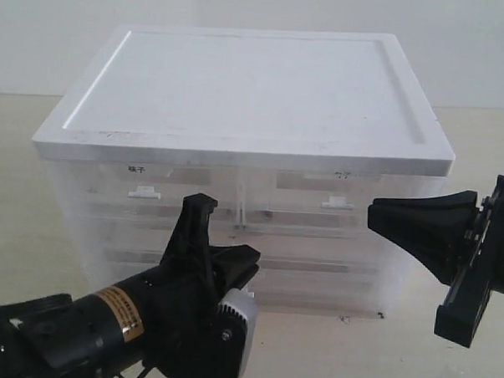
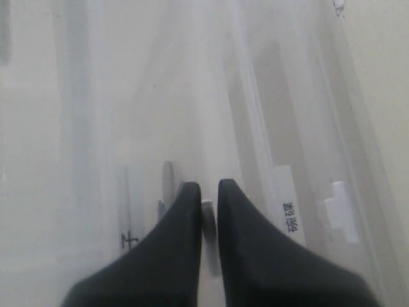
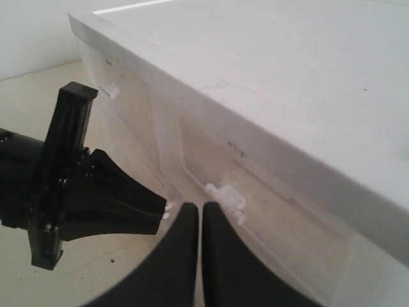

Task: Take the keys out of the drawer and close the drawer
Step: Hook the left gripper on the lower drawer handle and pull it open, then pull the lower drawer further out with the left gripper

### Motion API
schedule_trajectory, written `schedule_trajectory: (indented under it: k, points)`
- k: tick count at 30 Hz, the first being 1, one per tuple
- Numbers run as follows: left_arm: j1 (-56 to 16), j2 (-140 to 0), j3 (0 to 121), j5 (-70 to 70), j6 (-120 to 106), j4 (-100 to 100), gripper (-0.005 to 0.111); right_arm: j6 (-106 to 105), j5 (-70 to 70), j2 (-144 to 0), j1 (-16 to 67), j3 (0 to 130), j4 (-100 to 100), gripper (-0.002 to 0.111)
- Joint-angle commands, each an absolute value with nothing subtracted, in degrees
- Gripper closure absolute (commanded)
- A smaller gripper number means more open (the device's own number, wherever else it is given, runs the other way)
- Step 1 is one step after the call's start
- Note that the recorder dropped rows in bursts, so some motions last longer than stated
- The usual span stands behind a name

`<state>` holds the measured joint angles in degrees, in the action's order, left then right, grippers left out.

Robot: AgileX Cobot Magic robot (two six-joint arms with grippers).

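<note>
Eyes on the full-width frosted translucent plastic drawer; in the exterior view it sits just below the centre of the frame, its front flush with the fronts around it, so it is closed; the keys are inside it, and all that comes through the frosted front in the left wrist view is a dim grey oval with a bluish smudge beside it, too blurred to make out more; right by that smudge, the drawer's small white centre handle is pinched between the two black fingers of the left gripper; jaws drawn right in, nothing but that sliver of handle between them; in the exterior view the left gripper reaches up from the lower left of the frame, its tips against the front just below centre.

Out from there, the drawer belongs to a translucent plastic drawer cabinet with a flat white lid, which fills the middle of the frame; two half-width labelled drawers run along its top row; the white handle of the upper-right half-width drawer shows right of centre.

Over at the right edge, the black right gripper points in at that handle, near it, and I cannot tell whether it touches; its fingers are pressed together with only a thin slit between them, holding nothing.

Under it all, the pale beige worktop, with a couple of dark specks by the cabinet's lower right corner.
</note>
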<state>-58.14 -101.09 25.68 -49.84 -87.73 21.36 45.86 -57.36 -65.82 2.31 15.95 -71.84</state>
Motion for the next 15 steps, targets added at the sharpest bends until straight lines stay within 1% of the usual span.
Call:
schedule_trajectory:
  k: [1,9,15]
  points:
    - [-62.96,-101.33,23.36,-46.17,-88.17,27.41,0.102,45.89,-57.44,-65.85,2.51,15.98,-71.90,0.109]
    - [-69.90,-100.09,23.26,-46.01,-93.71,38.76,0.102,45.89,-57.60,-65.85,2.51,15.98,-71.90,0.109]
    - [-74.22,-93.33,22.56,-41.45,-97.20,47.01,0.102,45.89,-57.60,-65.85,2.51,15.98,-71.90,0.109]
